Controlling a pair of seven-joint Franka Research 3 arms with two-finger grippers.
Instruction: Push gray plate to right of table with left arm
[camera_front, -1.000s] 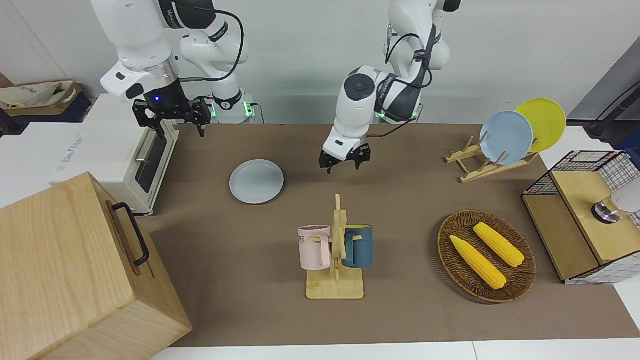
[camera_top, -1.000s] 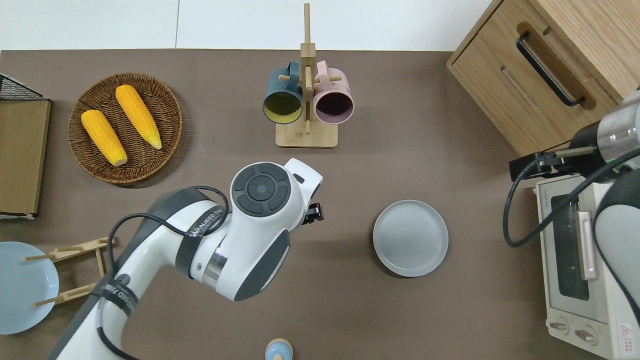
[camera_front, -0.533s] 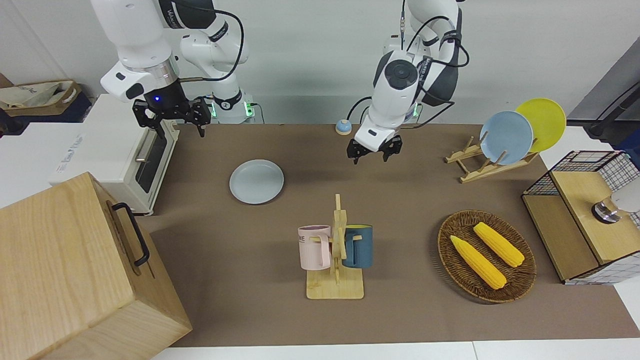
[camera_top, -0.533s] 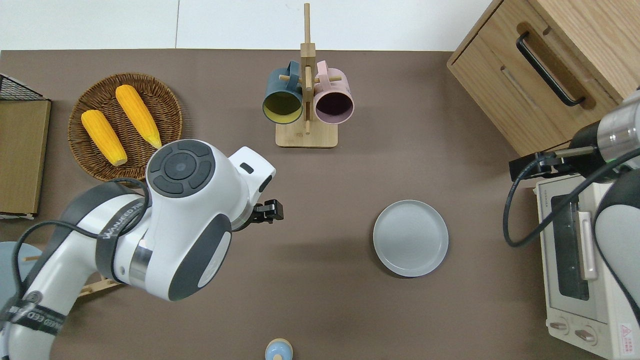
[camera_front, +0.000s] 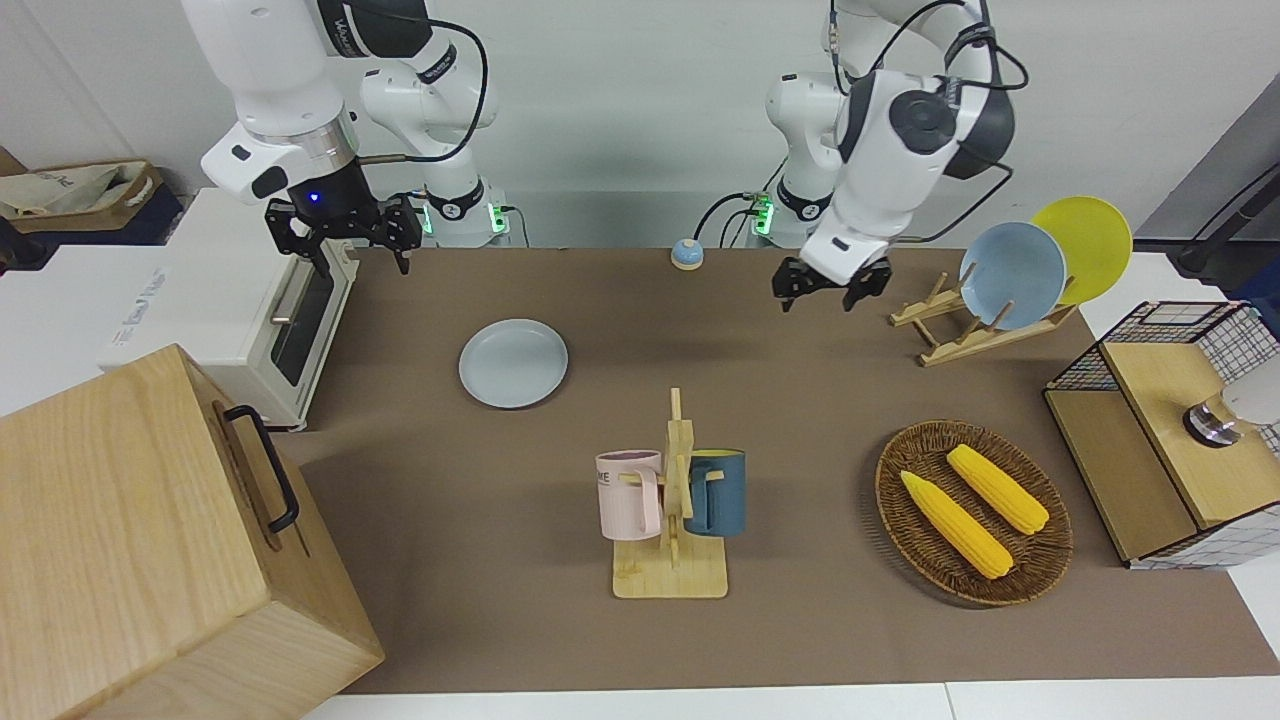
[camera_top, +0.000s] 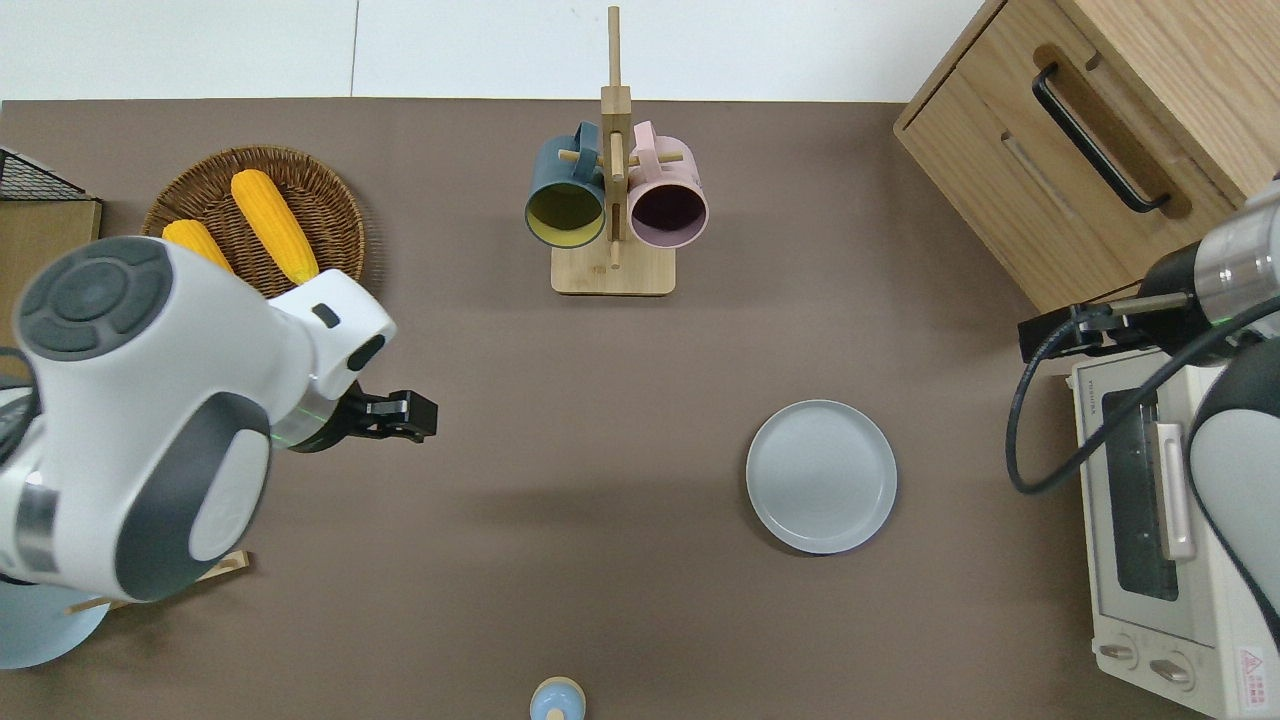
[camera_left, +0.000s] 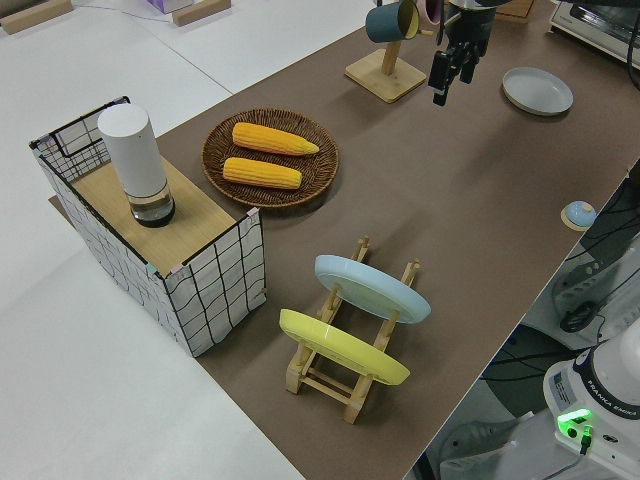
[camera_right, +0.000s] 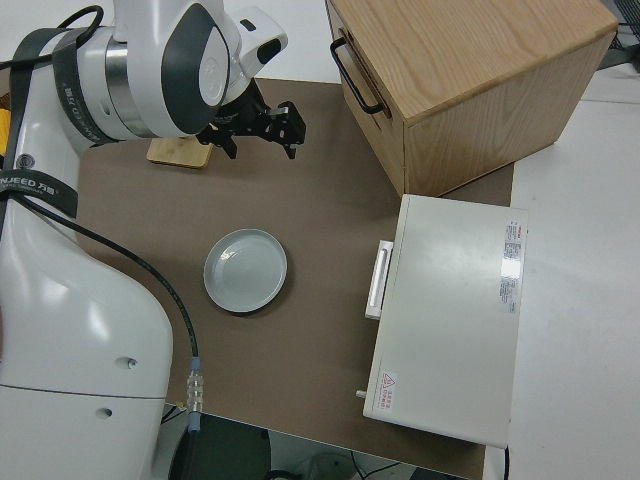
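The gray plate (camera_front: 513, 363) (camera_top: 821, 476) (camera_right: 245, 270) lies flat on the brown table (camera_top: 600, 620), toward the right arm's end, near the toaster oven. Nothing touches it. My left gripper (camera_front: 818, 298) (camera_top: 418, 415) (camera_left: 450, 82) hangs open and empty in the air over bare table, well away from the plate toward the left arm's end, close to the corn basket. My right arm is parked, its gripper (camera_front: 365, 262) (camera_right: 262, 140) open with nothing in it.
A mug tree (camera_top: 612, 200) holds a blue and a pink mug. Corn lies in a wicker basket (camera_top: 330, 210). A dish rack (camera_front: 985, 320) carries a sky-blue and a yellow plate. A toaster oven (camera_top: 1165, 540), a wooden drawer box (camera_top: 1100, 130), a wire crate (camera_front: 1160, 440) and a small bell (camera_top: 557, 698) also stand here.
My left arm has swung away from the gray plate toward its own end of the table and lifted. The plate and the right arm have not moved.
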